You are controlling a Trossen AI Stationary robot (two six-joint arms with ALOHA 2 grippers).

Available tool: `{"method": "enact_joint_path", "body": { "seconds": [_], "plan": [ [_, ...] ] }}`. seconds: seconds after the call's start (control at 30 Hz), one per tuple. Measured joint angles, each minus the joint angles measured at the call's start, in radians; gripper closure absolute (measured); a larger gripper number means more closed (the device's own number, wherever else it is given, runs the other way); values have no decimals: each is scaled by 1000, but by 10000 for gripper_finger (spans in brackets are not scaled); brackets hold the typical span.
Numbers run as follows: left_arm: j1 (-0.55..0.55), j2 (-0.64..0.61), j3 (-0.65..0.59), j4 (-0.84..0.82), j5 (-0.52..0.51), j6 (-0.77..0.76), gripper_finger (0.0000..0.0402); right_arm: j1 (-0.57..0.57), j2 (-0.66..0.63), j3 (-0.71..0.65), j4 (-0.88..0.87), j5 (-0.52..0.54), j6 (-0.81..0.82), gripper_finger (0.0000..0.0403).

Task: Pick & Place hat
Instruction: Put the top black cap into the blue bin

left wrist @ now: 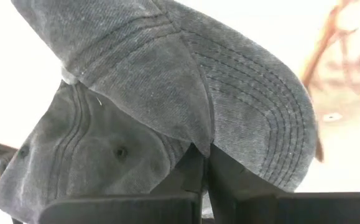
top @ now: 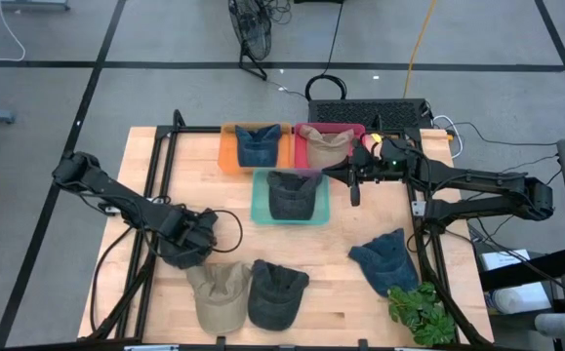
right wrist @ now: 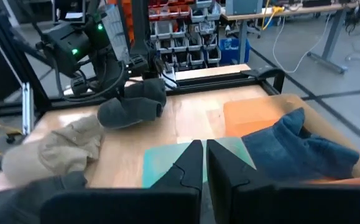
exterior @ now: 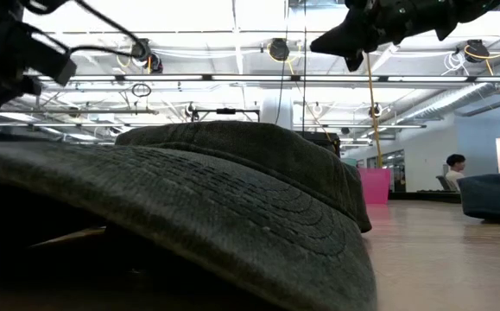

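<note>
My left gripper (top: pixel 188 240) is over the table's left middle, shut on a dark grey denim hat (left wrist: pixel 136 93), which also shows in the right wrist view (right wrist: pixel 133 107). My right gripper (top: pixel 355 198) hangs shut and holding nothing above the right rim of a teal bin (top: pixel 259 200); it shows high up in the low view (exterior: pixel 353 56). The teal bin holds a dark grey hat (top: pixel 292 193). An orange bin (top: pixel 227 148) holds a blue hat (top: pixel 259 146). A red bin (top: pixel 302 154) holds a tan hat (top: pixel 325 144). Tan (top: pixel 219 292), dark grey (top: pixel 277 291) and blue (top: pixel 384 258) hats lie crown-up on the table. My left gripper pinches the grey hat between its two fingers (left wrist: pixel 192 171) at a pointed fold of fabric (left wrist: pixel 195 142) where the stitched brim (left wrist: pixel 273 124) meets the crown. The crown (left wrist: pixel 74 162) spreads to one side of the fingers. Whether the hat is clear of the table, I cannot tell.
A green plant (top: pixel 421 310) stands at the table's near right corner. Black frame rails (top: pixel 155 166) run along the left and right sides. Bare wood (top: pixel 360 312) lies between the near hats and the plant. A person (exterior: pixel 453 168) sits far off in the room.
</note>
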Motion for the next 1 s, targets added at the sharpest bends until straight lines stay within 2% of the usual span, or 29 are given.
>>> {"method": "enact_joint_path", "body": {
  "seconds": [0.67,1.0],
  "plan": [
    [39,-2,310,-6,-129,136,397,0,22,0,74,4,10,403],
    [40,-2,365,20,-193,179,393,0,21,0,88,4,10,403]
  ]
}}
